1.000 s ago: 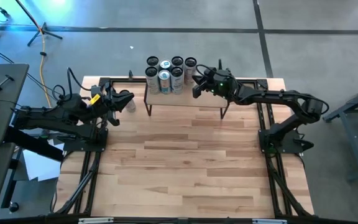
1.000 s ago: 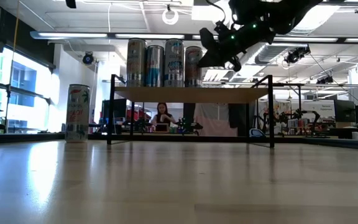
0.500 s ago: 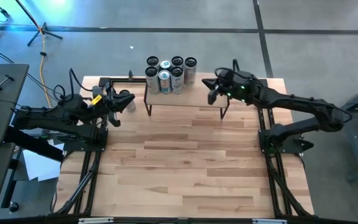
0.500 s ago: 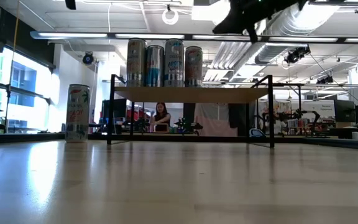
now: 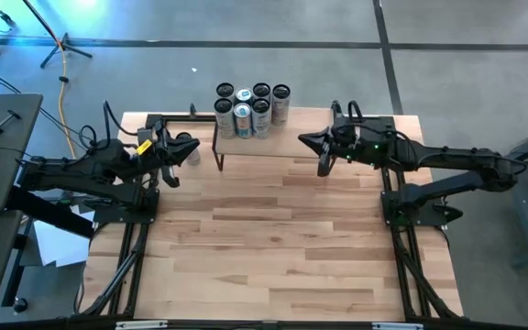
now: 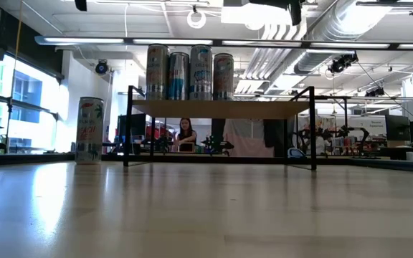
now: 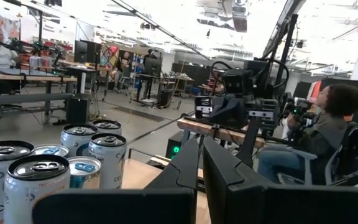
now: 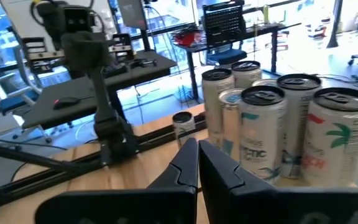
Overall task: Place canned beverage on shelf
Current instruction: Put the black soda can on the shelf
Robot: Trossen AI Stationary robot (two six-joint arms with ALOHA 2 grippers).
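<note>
Several tall beverage cans stand upright in a cluster on the far left part of the shelf, a light-wood board on black legs. One more can stands on the tabletop left of the shelf, beside my left gripper. That gripper is shut and holds nothing; its fingers point toward the shelf. My right gripper is shut and empty, raised above the shelf's right part, right of the cans.
Black frame rails run along the table's left and right sides. The wide wooden tabletop stretches in front of the shelf. A person sits beyond the table.
My right gripper has drawn back from the cans on the shelf, toward the table's right and near edge. It has also risen, leaving the top of the low view. It stays shut. The cans have not moved.
</note>
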